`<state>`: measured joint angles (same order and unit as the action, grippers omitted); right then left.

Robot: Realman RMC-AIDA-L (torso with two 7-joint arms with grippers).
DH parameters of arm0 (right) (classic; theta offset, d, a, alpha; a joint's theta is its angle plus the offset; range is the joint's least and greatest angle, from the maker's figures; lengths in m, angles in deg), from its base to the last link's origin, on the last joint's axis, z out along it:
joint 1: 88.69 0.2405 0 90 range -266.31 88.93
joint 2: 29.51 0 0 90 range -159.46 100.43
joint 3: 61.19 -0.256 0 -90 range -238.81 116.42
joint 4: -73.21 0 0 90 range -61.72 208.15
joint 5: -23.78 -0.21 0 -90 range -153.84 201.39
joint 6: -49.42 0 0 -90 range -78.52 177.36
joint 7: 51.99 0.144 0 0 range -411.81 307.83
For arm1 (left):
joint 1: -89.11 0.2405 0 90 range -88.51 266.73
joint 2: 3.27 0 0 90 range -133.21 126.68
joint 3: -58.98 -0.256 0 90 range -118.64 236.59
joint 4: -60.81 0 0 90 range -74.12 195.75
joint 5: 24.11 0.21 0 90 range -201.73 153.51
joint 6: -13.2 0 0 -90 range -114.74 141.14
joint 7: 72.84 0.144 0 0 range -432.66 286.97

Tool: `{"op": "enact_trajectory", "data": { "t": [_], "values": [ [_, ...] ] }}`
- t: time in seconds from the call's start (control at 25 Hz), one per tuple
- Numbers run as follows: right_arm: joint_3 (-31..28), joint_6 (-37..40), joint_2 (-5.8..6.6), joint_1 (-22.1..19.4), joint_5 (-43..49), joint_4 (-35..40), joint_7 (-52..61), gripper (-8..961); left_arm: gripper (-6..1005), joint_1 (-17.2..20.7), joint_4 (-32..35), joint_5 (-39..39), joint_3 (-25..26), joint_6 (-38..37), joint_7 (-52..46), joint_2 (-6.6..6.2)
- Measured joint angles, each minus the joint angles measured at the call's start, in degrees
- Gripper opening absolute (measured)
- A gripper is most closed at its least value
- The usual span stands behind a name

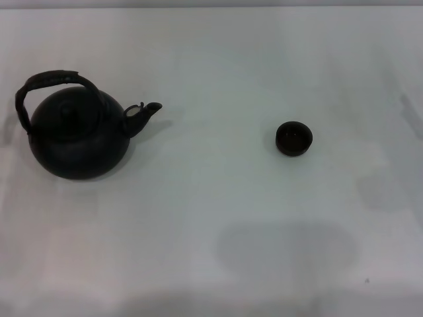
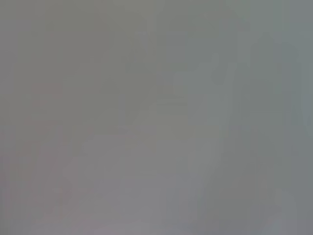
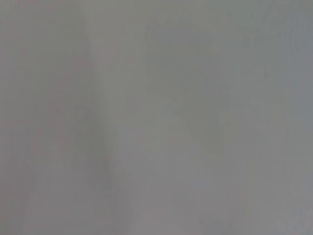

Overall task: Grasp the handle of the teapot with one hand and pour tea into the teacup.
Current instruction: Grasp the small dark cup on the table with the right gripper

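Observation:
A large round black teapot (image 1: 76, 135) stands upright on the white table at the left of the head view. Its dark arched handle (image 1: 49, 80) loops over the knobbed lid, and its short spout (image 1: 144, 112) points right. A small low black teacup (image 1: 293, 139) sits to the right of centre, well apart from the pot. Neither gripper shows in the head view. Both wrist views hold only a plain grey-white surface.
The white table (image 1: 211, 218) stretches across the whole head view, with a soft grey shadow (image 1: 287, 247) near the front.

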<state>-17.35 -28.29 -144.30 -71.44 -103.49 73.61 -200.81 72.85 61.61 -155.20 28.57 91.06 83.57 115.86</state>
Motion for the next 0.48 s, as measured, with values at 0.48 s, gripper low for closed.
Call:
{"op": "enact_trajectory", "data": {
  "t": [0.48],
  "values": [
    [1.6,-0.9,0.1,-0.1,0.0,0.4,0.1,841,888,0.6,-0.2,1.0,0.0,0.8,-0.1,0.12]
  ]
}}
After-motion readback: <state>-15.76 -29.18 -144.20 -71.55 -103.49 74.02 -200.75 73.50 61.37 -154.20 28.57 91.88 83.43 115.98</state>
